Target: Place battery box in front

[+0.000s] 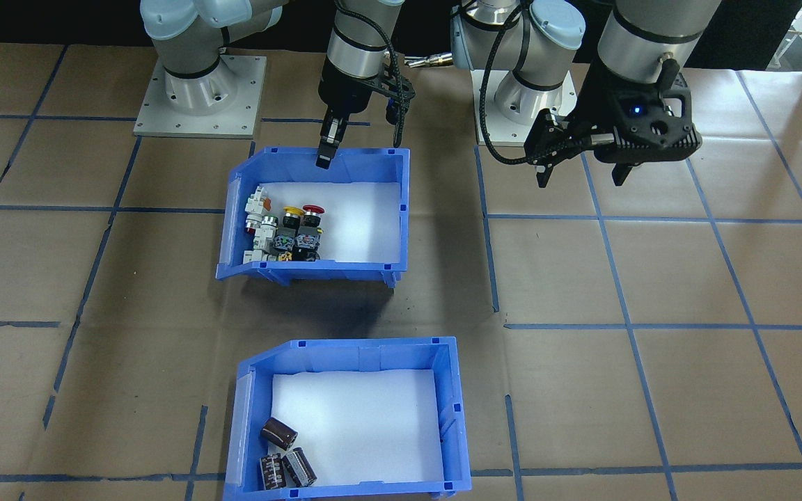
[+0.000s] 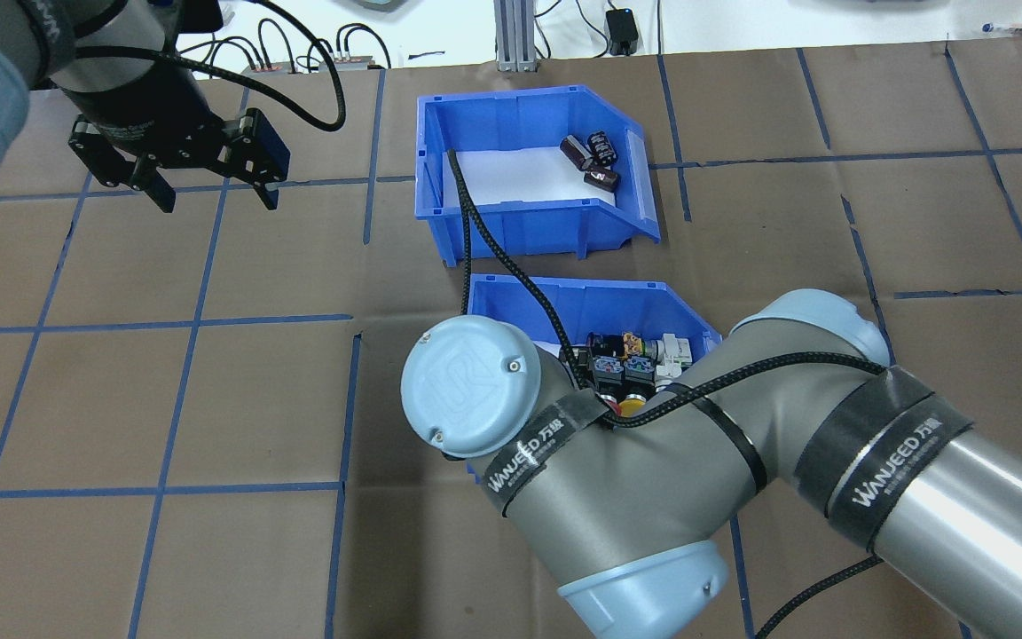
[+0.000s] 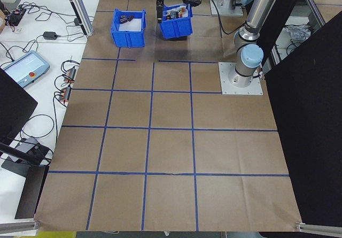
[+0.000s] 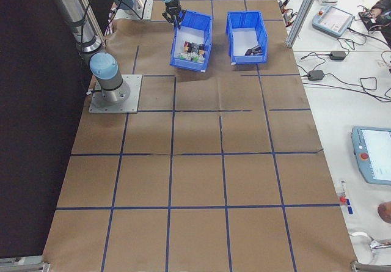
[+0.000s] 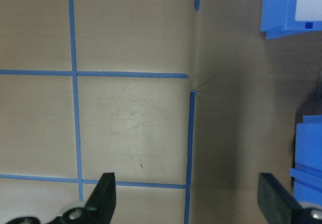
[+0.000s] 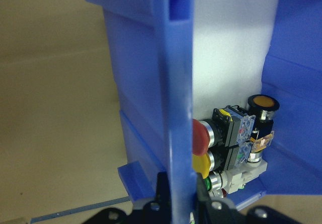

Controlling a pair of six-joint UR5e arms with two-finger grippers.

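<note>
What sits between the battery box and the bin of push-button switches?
Nothing: in the exterior front-facing view only bare brown paper separates the battery box from the switch bin. The overhead exterior view shows the same gap.

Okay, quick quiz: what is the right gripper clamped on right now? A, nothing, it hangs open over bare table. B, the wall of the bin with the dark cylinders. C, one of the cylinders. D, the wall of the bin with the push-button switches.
D: the right gripper straddles the back wall of the switch bin, and the right wrist view shows its fingers closed on that blue wall, switches just inside.
</note>
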